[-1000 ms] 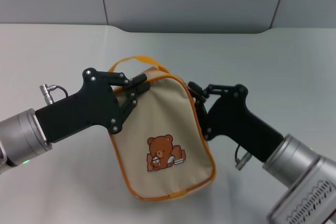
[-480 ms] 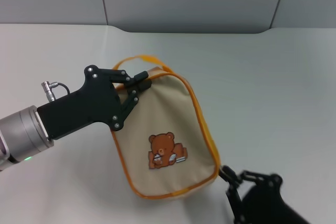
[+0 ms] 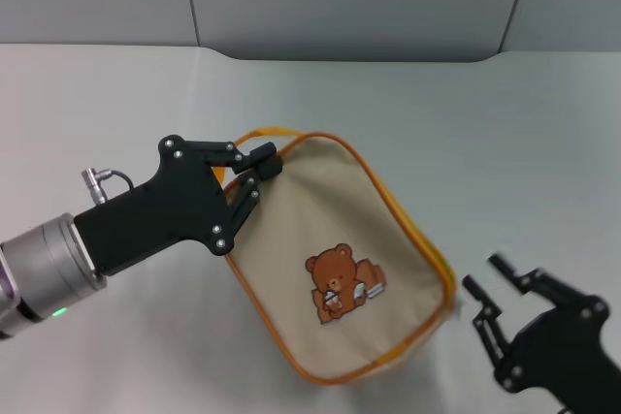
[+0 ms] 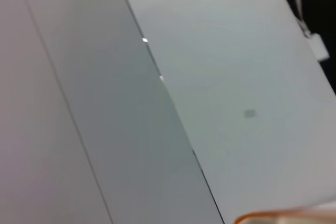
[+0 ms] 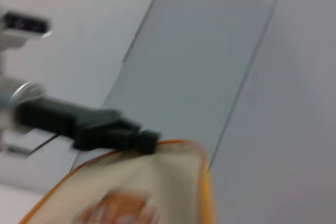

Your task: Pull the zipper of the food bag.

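— How's the light in the head view?

— Even and soft, from above. The table (image 3: 505, 123) is bright without glare. A faint shadow sits under the bag (image 3: 340, 269) and under the left gripper (image 3: 254, 174).

— Sharp?

— Yes, the bear print reads cleanly. The wrist views don't. The right wrist view smears the bag (image 5: 131, 192) and the left gripper (image 5: 139, 139) with motion blur.

— And the left wrist view?

— Soft all over, grey panels, a few small white glints near the seam.
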You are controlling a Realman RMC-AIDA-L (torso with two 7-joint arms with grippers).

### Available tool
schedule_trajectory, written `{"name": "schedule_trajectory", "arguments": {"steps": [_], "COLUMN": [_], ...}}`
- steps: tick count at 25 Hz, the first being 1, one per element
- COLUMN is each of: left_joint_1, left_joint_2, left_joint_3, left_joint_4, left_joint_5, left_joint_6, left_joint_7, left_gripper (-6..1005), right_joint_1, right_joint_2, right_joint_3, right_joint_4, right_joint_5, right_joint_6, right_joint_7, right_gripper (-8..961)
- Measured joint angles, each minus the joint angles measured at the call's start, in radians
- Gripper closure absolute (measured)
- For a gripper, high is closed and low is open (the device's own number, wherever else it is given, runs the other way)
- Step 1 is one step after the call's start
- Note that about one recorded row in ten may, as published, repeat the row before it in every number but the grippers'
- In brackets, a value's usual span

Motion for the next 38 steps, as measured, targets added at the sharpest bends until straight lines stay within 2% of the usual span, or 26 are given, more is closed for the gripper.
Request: {"name": "schedule_trajectory", "arguments": {"steps": [1, 4, 5, 6, 9, 10, 11, 12, 14, 15, 18, 20, 25, 30, 38], "left_joint_1": [0.000, 0.001, 0.000, 0.000, 0.002, 0.007, 0.007, 0.010, 0.016, 0.023, 0.034, 0.071, 0.099, 0.105, 0.103], "left_joint_2": [0.000, 0.000, -0.001, -0.001, 0.000, 0.001, 0.001, 0.002, 0.005, 0.007, 0.007, 0.011, 0.012, 0.012, 0.012], "left_joint_3": [0.000, -0.011, -0.022, -0.022, -0.028, -0.028, -0.028, -0.026, -0.012, 0.008, 0.043, 0.189, 0.249, 0.247, 0.253], "left_joint_4": [0.000, -0.054, -0.098, -0.098, -0.129, -0.127, -0.127, -0.122, -0.103, -0.076, -0.032, 0.127, 0.238, 0.247, 0.250], "left_joint_5": [0.000, -0.009, -0.017, -0.017, -0.022, -0.022, -0.022, -0.021, -0.008, 0.006, 0.025, 0.086, 0.145, 0.150, 0.151], "left_joint_6": [0.000, -0.003, -0.011, -0.011, -0.018, -0.019, -0.019, -0.018, -0.009, 0.001, 0.016, 0.082, 0.112, 0.115, 0.116], "left_joint_7": [0.000, -0.005, -0.006, -0.006, -0.028, -0.063, -0.063, -0.088, -0.133, -0.172, -0.228, -0.408, -0.543, -0.552, -0.550], "left_gripper": [945, 943, 942, 941, 939, 938, 938, 937, 716, 669, 530, 459, 338, 201, 170], "right_joint_1": [0.000, 0.006, 0.010, 0.010, 0.023, 0.039, 0.039, 0.057, 0.064, 0.084, 0.105, 0.143, 0.198, 0.208, 0.207], "right_joint_2": [0.000, -0.004, -0.005, -0.005, -0.006, -0.006, -0.006, -0.007, -0.007, -0.010, -0.018, -0.035, -0.046, -0.038, -0.037], "right_joint_3": [0.000, 0.007, 0.006, 0.006, -0.002, -0.007, -0.007, -0.011, -0.013, -0.028, -0.050, -0.091, -0.116, -0.120, -0.122], "right_joint_4": [0.000, -0.054, -0.114, -0.114, -0.241, -0.346, -0.346, -0.449, -0.494, -0.598, -0.673, -0.758, -0.810, -0.831, -0.835], "right_joint_5": [0.000, 0.000, -0.002, -0.002, -0.005, -0.011, -0.011, -0.030, -0.043, -0.094, -0.149, -0.236, -0.342, -0.361, -0.362], "right_joint_6": [0.000, -0.053, -0.088, -0.088, -0.137, -0.155, -0.155, -0.161, -0.164, -0.183, -0.212, -0.266, -0.310, -0.301, -0.299], "right_joint_7": [0.000, 0.182, 0.312, 0.312, 0.536, 0.725, 0.725, 0.895, 0.960, 1.090, 1.179, 1.280, 1.359, 1.368, 1.371], "right_gripper": [805, 723, 699, 676, 607, 583, 560, 537, 382, 304, 209, 145, 145, 145, 145]}}
